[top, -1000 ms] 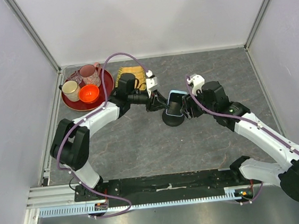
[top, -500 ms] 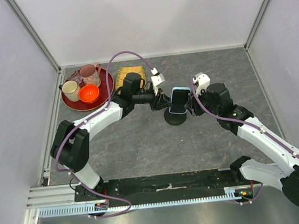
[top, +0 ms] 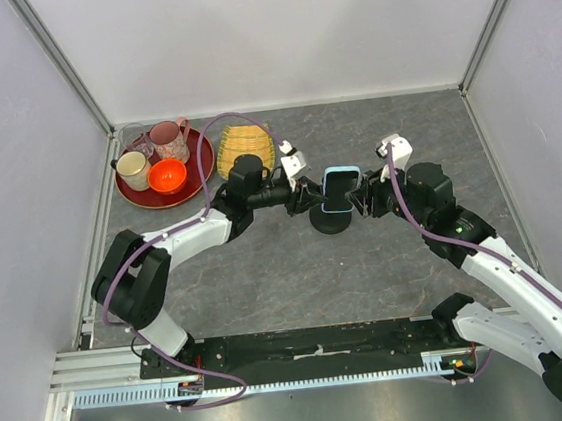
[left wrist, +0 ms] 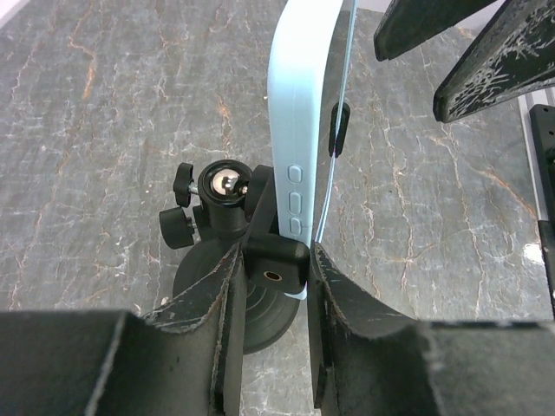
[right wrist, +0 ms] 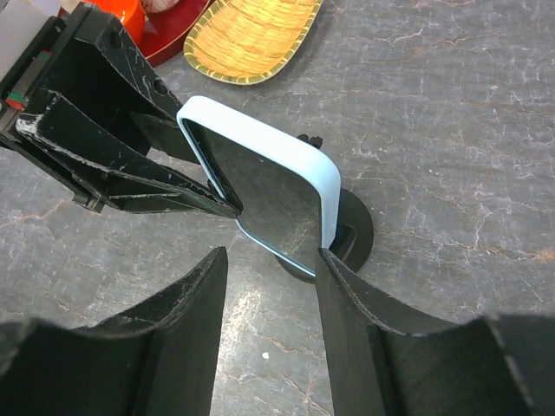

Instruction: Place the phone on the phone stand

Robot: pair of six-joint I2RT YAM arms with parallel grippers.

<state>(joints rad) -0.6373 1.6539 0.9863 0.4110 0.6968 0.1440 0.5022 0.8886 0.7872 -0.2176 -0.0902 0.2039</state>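
Observation:
The phone [top: 340, 188], black-screened in a light blue case, stands on edge in the clamp head of the black phone stand [top: 331, 221] at mid-table. From the left, my left gripper [top: 309, 196] is shut on that clamp head [left wrist: 274, 264], with the phone's lower corner between the fingers too. The phone's blue edge [left wrist: 303, 130] rises straight above the jaws, beside the stand's ball joint [left wrist: 223, 184]. My right gripper [top: 363, 201] sits just right of the phone, open. In the right wrist view the phone [right wrist: 264, 186] lies just beyond my right gripper [right wrist: 270, 256], its corner at one fingertip [right wrist: 324, 256].
A red tray [top: 198, 175] with two cups and an orange bowl [top: 167, 175] sits at the back left. A woven yellow basket [top: 245, 148] stands beside it, just behind the left arm. White walls enclose the table on three sides.
The right gripper closed a little and rose, still at the phone. The left gripper shifted slightly right with the stand, uncovering more of the basket.

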